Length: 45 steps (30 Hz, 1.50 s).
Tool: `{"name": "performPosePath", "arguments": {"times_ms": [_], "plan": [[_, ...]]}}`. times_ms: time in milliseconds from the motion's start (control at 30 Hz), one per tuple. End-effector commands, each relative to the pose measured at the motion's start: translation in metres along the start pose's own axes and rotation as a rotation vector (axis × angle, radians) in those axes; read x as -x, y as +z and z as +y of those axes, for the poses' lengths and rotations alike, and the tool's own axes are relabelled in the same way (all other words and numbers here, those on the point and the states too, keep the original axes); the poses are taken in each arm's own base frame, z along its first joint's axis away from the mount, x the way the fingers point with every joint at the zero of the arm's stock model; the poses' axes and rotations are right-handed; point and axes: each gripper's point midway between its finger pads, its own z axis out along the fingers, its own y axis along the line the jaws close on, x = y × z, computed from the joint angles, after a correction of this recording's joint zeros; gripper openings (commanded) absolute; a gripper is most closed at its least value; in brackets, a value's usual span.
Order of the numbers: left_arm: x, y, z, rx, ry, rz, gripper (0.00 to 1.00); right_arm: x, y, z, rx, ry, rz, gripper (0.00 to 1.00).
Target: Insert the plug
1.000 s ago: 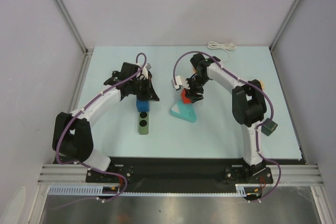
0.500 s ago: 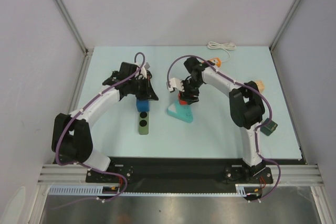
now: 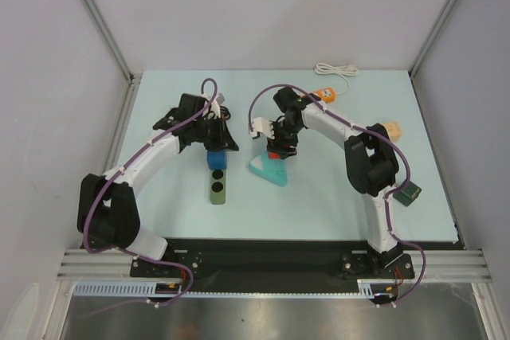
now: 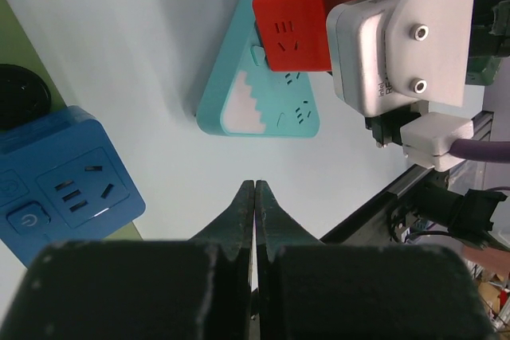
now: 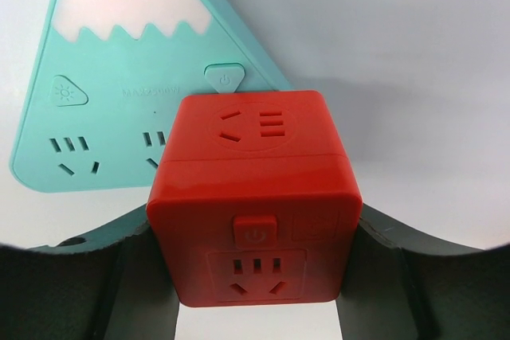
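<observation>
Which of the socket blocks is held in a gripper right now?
The red cube, clamped between the right gripper's fingers. The blue cube and the teal triangle are in no gripper.

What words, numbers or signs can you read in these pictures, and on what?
No words or numbers are legible.
Power sign: on buttons of the red cube, teal triangular strip and blue cube.
Small print on that strip and the white camera housing: too blurred.

The plug (image 5: 253,197) is a red cube with socket slots and a power button on its faces, clamped between the fingers of the right end effector (image 5: 253,280). It overlaps one edge of the teal triangular socket strip (image 5: 119,117), which lies flat near the centre of the bench (image 3: 335,189). Its prongs are hidden.
</observation>
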Motion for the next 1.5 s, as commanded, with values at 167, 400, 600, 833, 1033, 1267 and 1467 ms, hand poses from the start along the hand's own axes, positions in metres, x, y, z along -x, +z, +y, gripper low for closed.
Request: {"name": "performPosePath", "arguments": {"times_ms": [167,400,600,833,1033,1267,1467], "plan": [[0.010,-0.011,-0.006,-0.021,0.027,-0.055,0.00,-0.009,0.024,0.018,0.051,0.017,0.068,0.42],[0.010,-0.012,-0.006,-0.022,0.029,-0.058,0.00,0.003,0.013,0.005,0.009,0.026,0.029,0.65],[0.011,-0.012,-0.004,-0.015,0.032,-0.062,0.00,0.012,0.001,-0.005,-0.035,0.024,-0.008,1.00],[0.011,-0.014,-0.002,-0.005,0.035,-0.068,0.00,0.022,-0.033,-0.019,-0.114,0.021,-0.061,1.00],[0.013,-0.015,-0.002,-0.007,0.037,-0.073,0.00,0.030,-0.077,-0.028,-0.195,0.068,-0.121,1.00],[0.022,-0.028,-0.017,-0.027,0.102,-0.134,0.08,0.031,-0.130,-0.030,-0.301,0.325,-0.203,1.00],[0.022,-0.056,-0.066,-0.109,0.281,-0.237,0.60,0.040,-0.215,-0.051,-0.706,0.689,-0.382,1.00]]}}
